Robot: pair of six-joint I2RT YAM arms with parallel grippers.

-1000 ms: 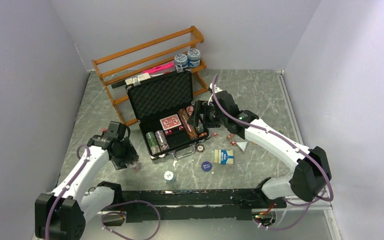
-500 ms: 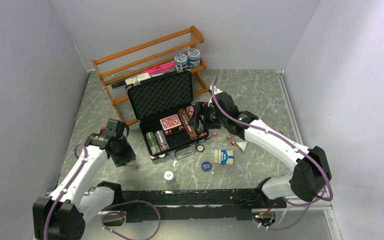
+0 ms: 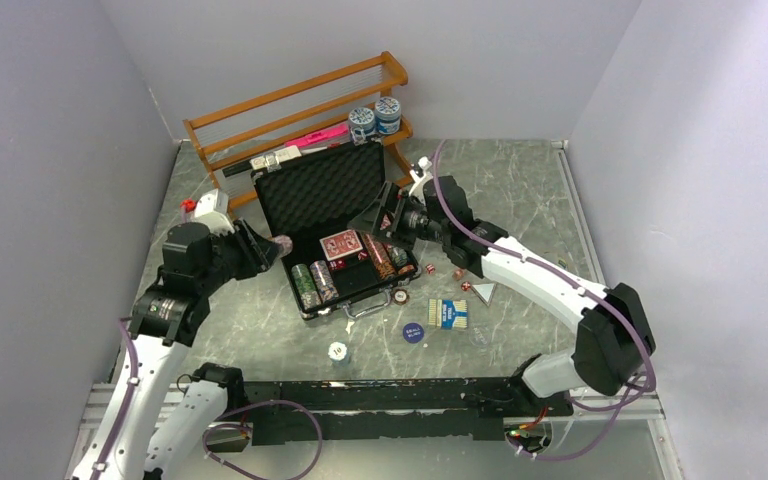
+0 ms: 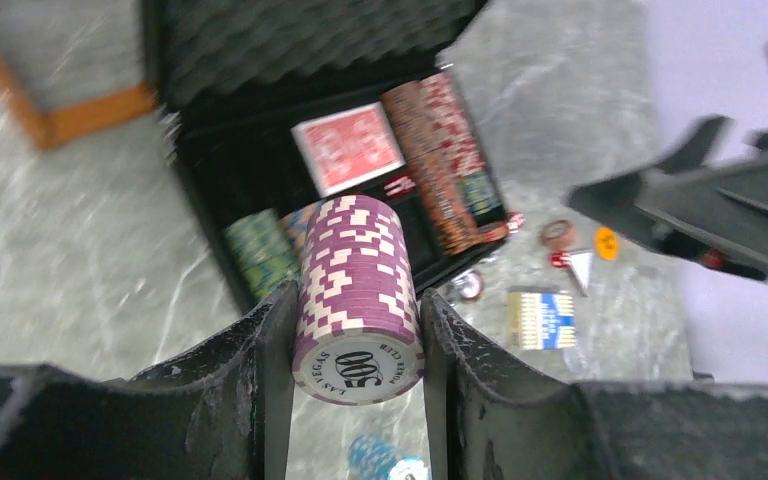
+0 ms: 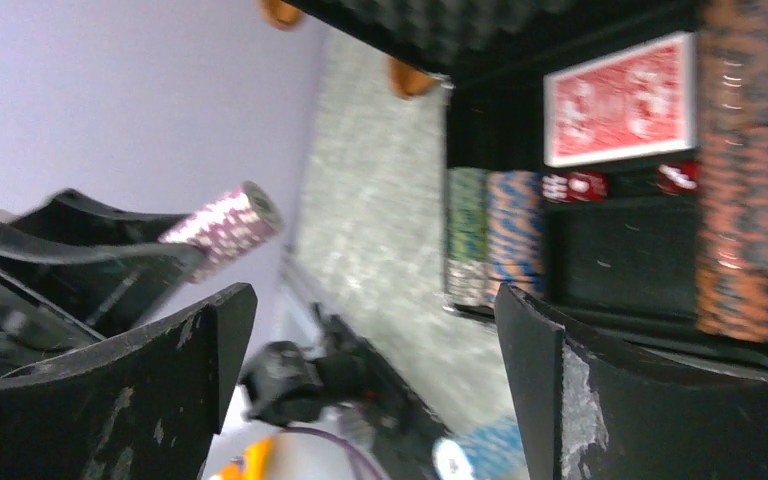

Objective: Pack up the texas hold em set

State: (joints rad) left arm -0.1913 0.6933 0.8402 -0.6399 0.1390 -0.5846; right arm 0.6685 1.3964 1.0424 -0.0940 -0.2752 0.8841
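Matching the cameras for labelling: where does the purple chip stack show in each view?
Top external: purple chip stack just left of the case, in the left gripper.
Left wrist: bottom centre, between the fingers.
Right wrist: left of centre, before the wall.
Shared landmark: red deck inside the case, seen in all three.

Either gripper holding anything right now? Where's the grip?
Left gripper holds a purple-and-white poker chip stack, clamped across the stack's opposite curved sides, with the 500 end face toward the wrist camera. Right gripper is open and holds nothing.
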